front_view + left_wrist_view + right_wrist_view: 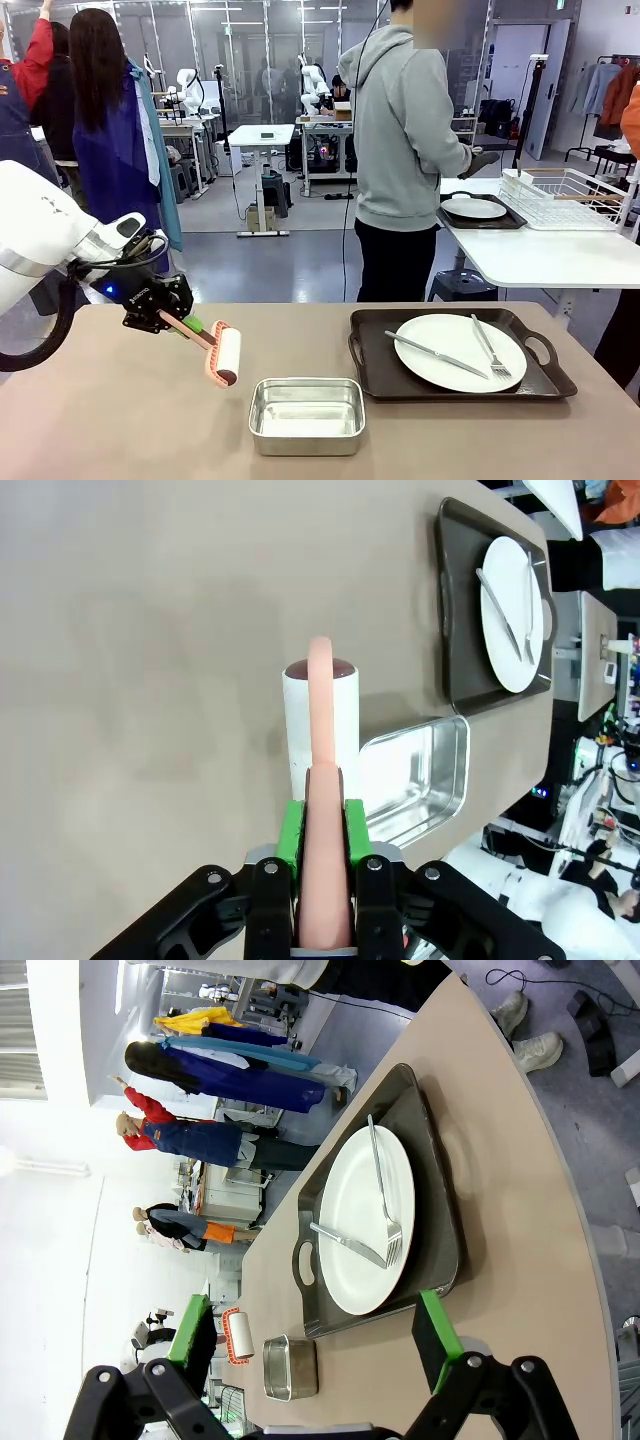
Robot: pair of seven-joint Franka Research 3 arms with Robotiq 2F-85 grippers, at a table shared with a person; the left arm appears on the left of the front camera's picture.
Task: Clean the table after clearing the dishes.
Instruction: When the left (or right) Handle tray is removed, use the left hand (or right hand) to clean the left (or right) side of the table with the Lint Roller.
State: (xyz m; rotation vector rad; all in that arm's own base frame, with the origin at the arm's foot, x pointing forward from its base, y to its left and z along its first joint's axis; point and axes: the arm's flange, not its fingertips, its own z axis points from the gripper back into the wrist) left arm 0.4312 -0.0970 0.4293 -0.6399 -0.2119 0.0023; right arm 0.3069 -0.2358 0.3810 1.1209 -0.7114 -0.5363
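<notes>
**Fig. – Front, L wrist, R wrist views.**

(a) L arm enters from the left in the front view. I read the L gripper point(182, 322) as clamped tight on the roller point(225, 355). The green pads point(291, 830) pinch the pink-red handle from both sides, w/ no gap. The frame loops fwd over the white drum, which points away from the wrist and slants down toward the table point(120, 420). I can't tell whether the drum touches the top or hangs just over it.

(b) R gripper point(312, 1330): jaws spread wide, nothing btwn them. It is held above the table's right part and looks down the table toward the tray.

(c) Tin point(306, 413): on the table near the robot-side edge, just right of the roller and apart from it. It looks bare inside.

(d) Tray point(385, 385): dark brown w/ handles, flat on the right half of the table, just beyond and right of the tin. The plate point(440, 325) sits centred on it. The knife point(435, 352) and fork point(487, 348) lie on the plate in a V, ends meeting toward the robot side.

(e) Far tray point(448, 218): on the white table point(540, 260) behind, carrying the far plate point(473, 208), beside a white wire rack point(565, 195). I can't make out cutlery there.

(f) Person point(400, 130): grey hoodie, standing at the white table, turned toward the rack.

(g) The table top left of the roller is plain taupe. I see no marks on it at this res.
</notes>
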